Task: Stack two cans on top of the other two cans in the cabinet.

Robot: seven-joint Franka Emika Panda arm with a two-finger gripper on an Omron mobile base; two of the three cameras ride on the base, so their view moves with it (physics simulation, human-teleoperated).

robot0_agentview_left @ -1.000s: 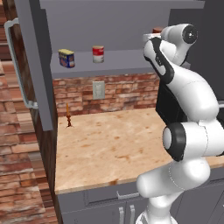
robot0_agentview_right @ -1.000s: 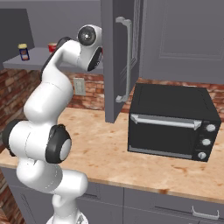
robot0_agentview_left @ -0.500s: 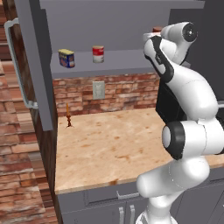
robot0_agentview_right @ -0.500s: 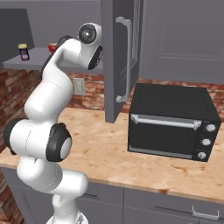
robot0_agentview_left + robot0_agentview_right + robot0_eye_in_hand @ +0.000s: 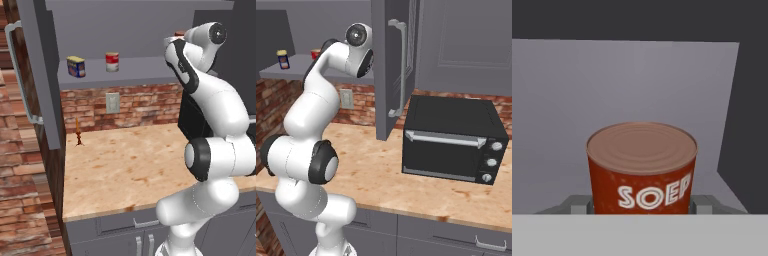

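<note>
An orange-red can [image 5: 641, 167] marked SOEP stands upright between the gripper's [image 5: 641, 204] two fingers [image 5: 576, 204], which sit against its sides low down: a hold on the can, judged as keeping it level for stacking. It is inside the cabinet [image 5: 150, 35], toward the right end of the shelf [image 5: 135, 70]. Further left on that shelf stand a red-and-white can [image 5: 112, 62] and, left of it, a blue can [image 5: 76, 66], apart from each other. The cabinet doors [image 5: 390, 65] stand open, giving the arm access.
</note>
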